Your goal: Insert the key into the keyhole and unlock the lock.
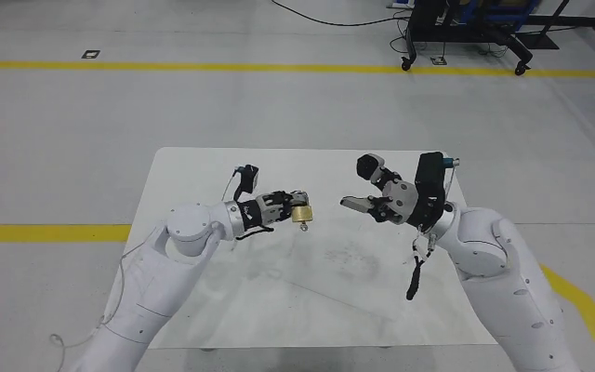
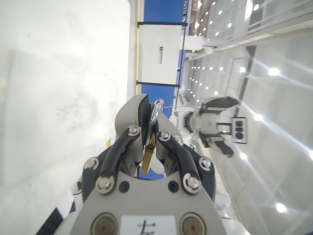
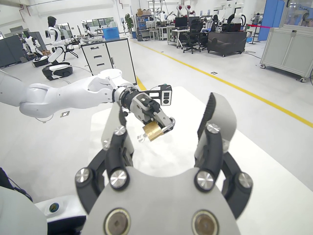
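Steadiness is deciding the quality of this step. The left gripper (image 1: 290, 205) is clamping the brass padlock (image 3: 152, 130) at its shackle end and holding it in the air above the white table (image 1: 279, 307), with the lock body hanging just below the fingertips. The right gripper (image 1: 361, 184) is facing the padlock across an open gap, with its jaws spread wide and nothing between them. A small pale piece, probably the key (image 3: 141, 138), is projecting from the lower end of the lock body. It is too small to confirm whether it is fully seated in the keyhole. On this evidence, the step in hand is the right arm's retreat from that piece. To do it well, the right arm should be keeping its open jaws clear while the left arm brings the lock down. The left gripper should be moving steadily, because a hold at the shackle end is leaving the body free to swing. Any sideways push is risking a pivoted lock or a strained key.
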Robot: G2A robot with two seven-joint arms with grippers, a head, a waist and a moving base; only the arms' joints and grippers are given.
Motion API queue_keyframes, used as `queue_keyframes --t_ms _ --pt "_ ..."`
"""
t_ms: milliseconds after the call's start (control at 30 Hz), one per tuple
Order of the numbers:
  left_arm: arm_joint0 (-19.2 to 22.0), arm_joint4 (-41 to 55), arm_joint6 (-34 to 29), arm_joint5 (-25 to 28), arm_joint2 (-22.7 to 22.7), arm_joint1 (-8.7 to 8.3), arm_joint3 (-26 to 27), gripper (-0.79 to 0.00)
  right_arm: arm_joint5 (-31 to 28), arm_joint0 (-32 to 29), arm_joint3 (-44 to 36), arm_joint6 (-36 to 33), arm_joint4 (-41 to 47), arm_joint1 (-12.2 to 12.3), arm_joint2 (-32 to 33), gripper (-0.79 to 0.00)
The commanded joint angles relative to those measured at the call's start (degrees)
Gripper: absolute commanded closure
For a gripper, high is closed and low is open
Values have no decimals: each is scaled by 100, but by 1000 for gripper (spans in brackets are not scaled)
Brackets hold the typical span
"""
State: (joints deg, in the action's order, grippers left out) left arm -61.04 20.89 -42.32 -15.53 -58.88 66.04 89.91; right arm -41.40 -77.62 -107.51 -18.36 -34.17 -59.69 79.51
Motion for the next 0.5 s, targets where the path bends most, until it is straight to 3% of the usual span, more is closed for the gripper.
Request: queue_keyframes --t_ms 0,233,467 --pt "62 -404 52 -138 251 21 79 0 5 7 2 -3 -3 -1 -15 -785" --pt "448 -2384 96 -1277 1235 80 135 0 5 7 2 -3 -3 -1 -15 -785" --pt "742 -3231 -296 -2403 1802 150 314 0 5 7 2 -3 -3 -1 -15 -785"
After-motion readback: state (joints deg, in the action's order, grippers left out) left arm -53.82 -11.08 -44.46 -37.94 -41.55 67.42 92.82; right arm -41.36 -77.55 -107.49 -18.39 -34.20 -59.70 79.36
